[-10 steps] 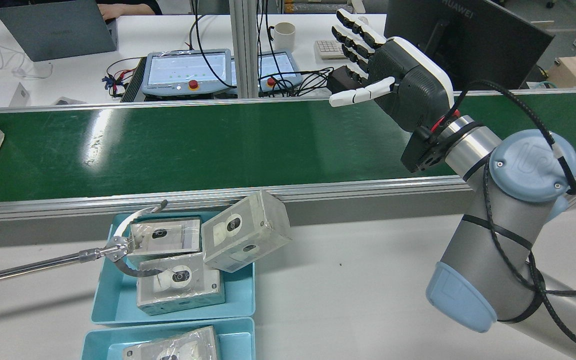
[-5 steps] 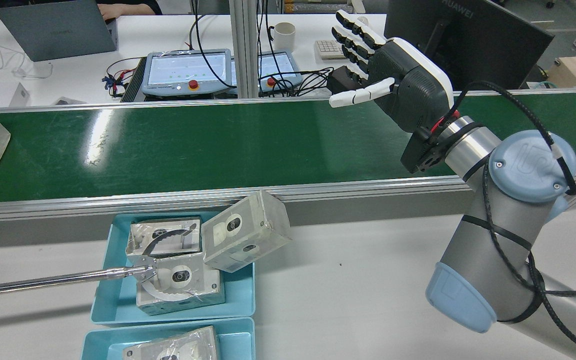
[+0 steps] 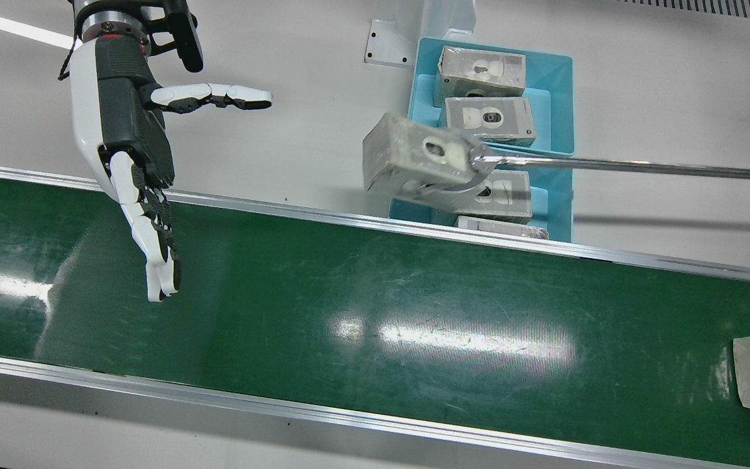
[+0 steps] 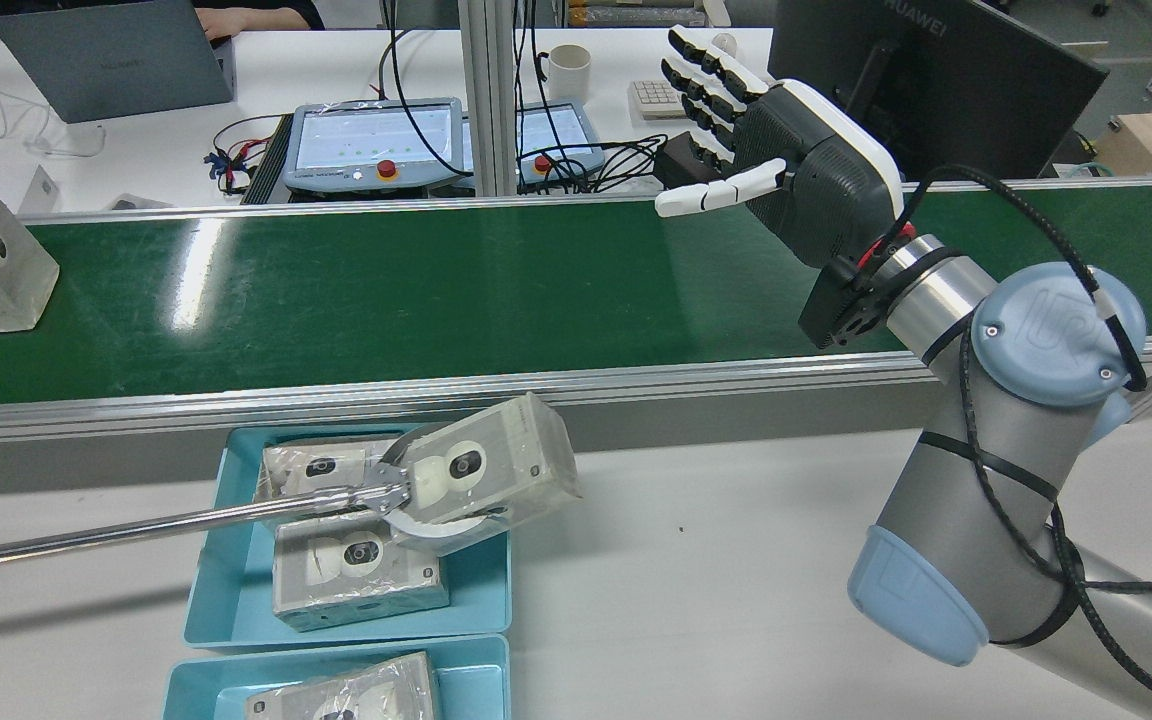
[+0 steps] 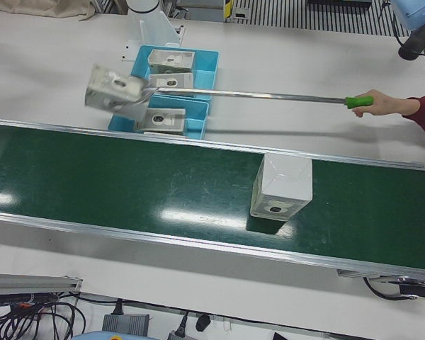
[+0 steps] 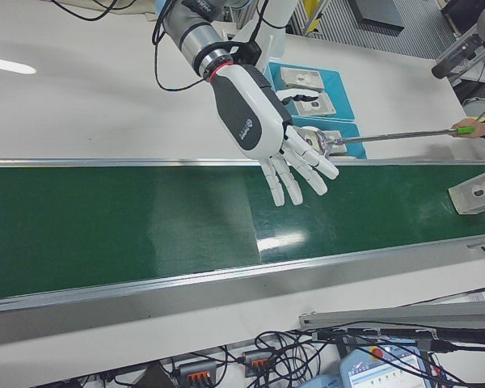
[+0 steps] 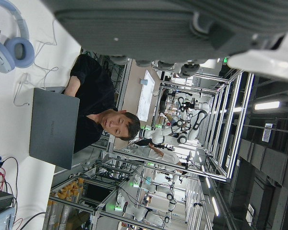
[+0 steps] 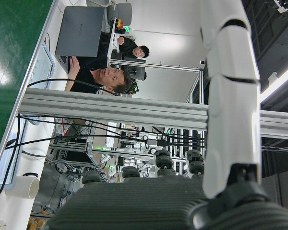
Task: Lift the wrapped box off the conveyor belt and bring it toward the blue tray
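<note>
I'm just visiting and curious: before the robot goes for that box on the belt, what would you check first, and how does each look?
1. Right hand empty, fingers apart: ok.
2. Box on the belt: ok.
3. Box within the hand's reach: not ok, it sits far along the belt.
4. Tray has room: not ok, boxes fill it.
5. Tray area clear: not ok, a person's grabber is lifting a box there.
6. Left hand state: ok, open and empty.

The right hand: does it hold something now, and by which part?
No. The right hand is open above the belt, holding nothing. The wrapped box rides the belt untouched, far from it.
</note>
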Motion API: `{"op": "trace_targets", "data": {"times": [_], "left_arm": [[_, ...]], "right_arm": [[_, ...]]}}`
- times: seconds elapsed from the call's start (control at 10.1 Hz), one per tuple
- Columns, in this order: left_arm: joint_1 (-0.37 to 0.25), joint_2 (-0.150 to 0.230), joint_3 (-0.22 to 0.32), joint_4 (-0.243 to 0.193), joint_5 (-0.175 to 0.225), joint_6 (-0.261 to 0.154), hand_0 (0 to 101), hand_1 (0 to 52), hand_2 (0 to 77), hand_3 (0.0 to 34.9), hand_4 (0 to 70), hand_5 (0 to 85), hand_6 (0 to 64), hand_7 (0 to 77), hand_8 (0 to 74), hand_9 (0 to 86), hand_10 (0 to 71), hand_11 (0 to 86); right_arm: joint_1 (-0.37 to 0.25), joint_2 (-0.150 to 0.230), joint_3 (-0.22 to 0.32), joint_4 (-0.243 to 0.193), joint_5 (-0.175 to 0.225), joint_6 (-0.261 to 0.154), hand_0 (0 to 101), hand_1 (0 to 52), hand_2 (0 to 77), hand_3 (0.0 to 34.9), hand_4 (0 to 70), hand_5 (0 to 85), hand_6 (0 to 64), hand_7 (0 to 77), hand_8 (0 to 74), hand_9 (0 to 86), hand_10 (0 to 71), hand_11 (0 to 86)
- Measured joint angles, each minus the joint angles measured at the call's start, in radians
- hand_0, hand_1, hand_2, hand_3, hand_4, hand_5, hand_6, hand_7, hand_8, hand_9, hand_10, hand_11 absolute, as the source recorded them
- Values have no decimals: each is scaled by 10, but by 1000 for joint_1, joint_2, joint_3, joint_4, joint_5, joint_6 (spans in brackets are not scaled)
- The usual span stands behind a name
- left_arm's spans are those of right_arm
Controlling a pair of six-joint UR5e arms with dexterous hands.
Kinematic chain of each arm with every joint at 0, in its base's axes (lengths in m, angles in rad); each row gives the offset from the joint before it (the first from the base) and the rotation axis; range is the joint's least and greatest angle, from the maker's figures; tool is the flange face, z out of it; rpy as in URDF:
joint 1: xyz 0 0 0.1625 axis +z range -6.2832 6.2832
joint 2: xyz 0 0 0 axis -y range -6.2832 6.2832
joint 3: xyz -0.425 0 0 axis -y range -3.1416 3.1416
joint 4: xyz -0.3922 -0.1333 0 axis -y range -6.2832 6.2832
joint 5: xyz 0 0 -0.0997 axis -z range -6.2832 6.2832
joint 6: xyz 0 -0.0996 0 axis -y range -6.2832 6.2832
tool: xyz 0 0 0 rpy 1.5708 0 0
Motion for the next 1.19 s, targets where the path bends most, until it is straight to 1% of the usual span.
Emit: {"op": "trace_targets", "data": {"times": [0.3, 0.4, 0.59, 0.69, 0.79, 0.89, 0.99, 1.09, 1.19], "left_arm": [[0, 0, 0, 0, 0, 0, 0, 0, 5, 0, 0, 11, 0, 0, 0, 0, 0, 0], [0, 0, 0, 0, 0, 0, 0, 0, 5, 0, 0, 11, 0, 0, 0, 0, 0, 0], [0, 0, 0, 0, 0, 0, 0, 0, 5, 0, 0, 11, 0, 0, 0, 0, 0, 0], [0, 0, 0, 0, 0, 0, 0, 0, 5, 0, 0, 11, 0, 0, 0, 0, 0, 0], [0, 0, 0, 0, 0, 0, 0, 0, 5, 0, 0, 11, 0, 5, 0, 0, 0, 0], [0, 0, 0, 0, 0, 0, 0, 0, 5, 0, 0, 11, 0, 5, 0, 0, 0, 0], [0, 0, 0, 0, 0, 0, 0, 0, 5, 0, 0, 11, 0, 5, 0, 0, 0, 0], [0, 0, 0, 0, 0, 0, 0, 0, 5, 0, 0, 11, 0, 0, 0, 0, 0, 0], [0, 0, 0, 0, 0, 0, 0, 0, 5, 0, 0, 11, 0, 0, 0, 0, 0, 0]], "right_arm": [[-8, 0, -5, -2, -1, -1, 492, 169, 131, 182, 11, 76, 0, 0, 0, 11, 0, 16], [-11, -3, -13, -3, -2, -2, 492, 169, 131, 191, 11, 76, 0, 0, 0, 11, 0, 16], [-13, -13, -34, -1, -2, 0, 492, 169, 131, 190, 11, 76, 0, 0, 0, 11, 0, 16], [-12, -16, -42, 0, -2, 2, 486, 153, 114, 198, 11, 71, 0, 5, 0, 11, 0, 16], [-10, -18, -46, 1, -2, 4, 478, 125, 71, 178, 0, 33, 0, 5, 22, 11, 0, 16], [-9, -18, -48, 1, -2, 5, 457, 54, 16, 158, 0, 33, 0, 0, 22, 11, 0, 16], [-8, -18, -50, 2, -2, 8, 457, 54, 16, 158, 0, 33, 0, 0, 22, 11, 0, 16], [-8, -18, -51, 2, -2, 10, 412, 44, 16, 84, 0, 22, 0, 5, 11, 11, 0, 16], [-10, -18, -53, 2, -2, 11, 412, 44, 16, 84, 0, 22, 0, 5, 11, 11, 0, 16]]}}
